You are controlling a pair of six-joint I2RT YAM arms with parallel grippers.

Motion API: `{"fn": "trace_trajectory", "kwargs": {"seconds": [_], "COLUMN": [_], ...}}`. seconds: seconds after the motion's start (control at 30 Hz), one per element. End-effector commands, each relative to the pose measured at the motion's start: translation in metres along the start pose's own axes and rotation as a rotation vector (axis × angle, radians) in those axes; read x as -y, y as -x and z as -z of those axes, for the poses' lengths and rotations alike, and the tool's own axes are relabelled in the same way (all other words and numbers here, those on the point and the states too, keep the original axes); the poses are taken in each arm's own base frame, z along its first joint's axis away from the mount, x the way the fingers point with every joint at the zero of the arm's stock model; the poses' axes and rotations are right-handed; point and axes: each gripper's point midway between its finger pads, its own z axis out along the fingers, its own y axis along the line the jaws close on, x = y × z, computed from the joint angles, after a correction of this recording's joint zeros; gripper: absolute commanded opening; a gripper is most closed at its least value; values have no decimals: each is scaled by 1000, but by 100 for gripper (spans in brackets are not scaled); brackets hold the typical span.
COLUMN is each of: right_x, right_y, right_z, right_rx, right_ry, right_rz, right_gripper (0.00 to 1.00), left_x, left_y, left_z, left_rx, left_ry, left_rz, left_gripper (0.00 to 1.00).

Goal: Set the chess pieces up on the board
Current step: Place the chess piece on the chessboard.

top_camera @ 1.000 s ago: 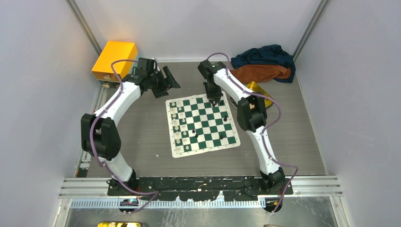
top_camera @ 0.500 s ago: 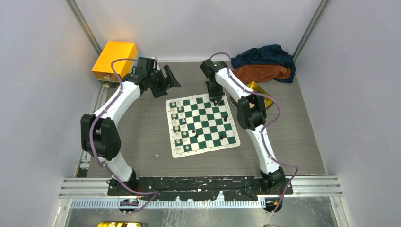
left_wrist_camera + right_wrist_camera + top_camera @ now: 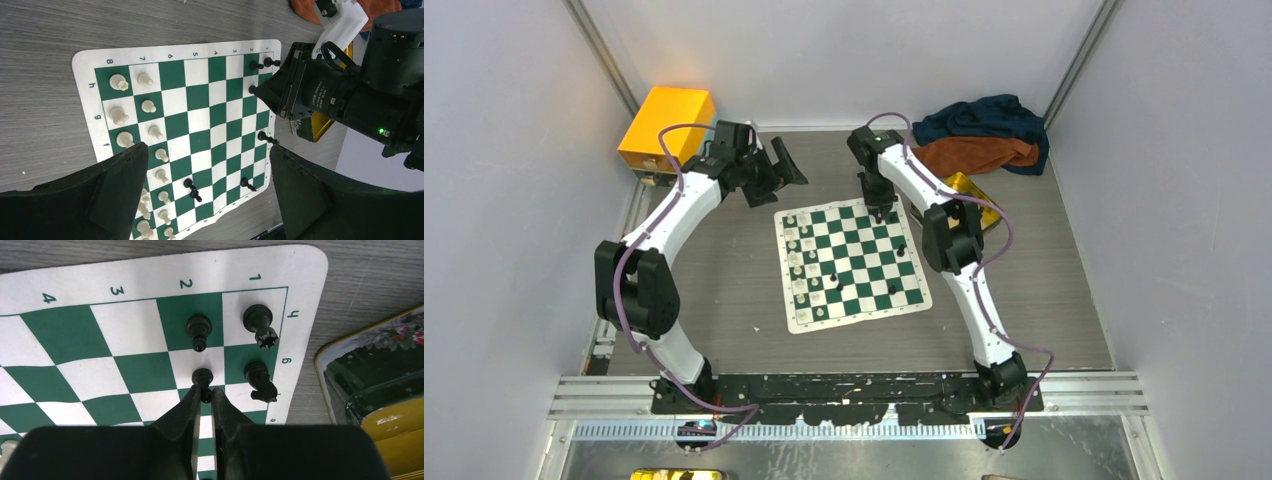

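The green-and-white board (image 3: 864,272) lies mid-table. Cream chess pieces (image 3: 800,262) line its left columns, also visible in the left wrist view (image 3: 149,106). A few black pieces stand scattered toward its right side (image 3: 900,250). My right gripper (image 3: 203,393) hovers at the board's far right corner, shut on a black pawn (image 3: 202,376) that is over a white square. Beside it stand another black pawn (image 3: 198,329), a rook (image 3: 259,320) and a knight (image 3: 260,379). My left gripper (image 3: 207,150) hangs open and empty above the table beyond the board's far left corner (image 3: 781,165).
An orange box (image 3: 667,122) sits at the far left. A blue and rust cloth pile (image 3: 979,135) lies at the far right. The gold tin (image 3: 380,390) rests just right of the board, partly behind my right arm (image 3: 944,235).
The left jaws have spread a little wider. The right gripper has edged slightly toward the right edge of the board with the pawn.
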Motion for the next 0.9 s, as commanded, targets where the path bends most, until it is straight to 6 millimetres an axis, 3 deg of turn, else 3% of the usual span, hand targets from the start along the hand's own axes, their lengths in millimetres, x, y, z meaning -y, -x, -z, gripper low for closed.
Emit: {"fn": "trace_trajectory", "kwargs": {"seconds": [0.0,0.23,0.37,0.6,0.87], "right_x": [-1,-1,-1,-2,-3], "right_y": [9,8,8,11,15], "right_z": [10,6,6,8,13], "right_rx": [33,24,23,37,56], "right_ry": [8,6,8,16,29], "right_rz": [10,17,23,34,38], "right_gripper": [1,2,11,28,31], "left_x": [15,14,15,14,13], "left_y": [18,18,19,19,19], "left_z": [8,7,5,3,1], "left_rx": [51,51,52,50,47], "left_ry": [-37,-36,-36,-33,-30], "left_rz": [-34,-33,-33,-29,-24], "left_gripper": [93,94,99,100,100]}}
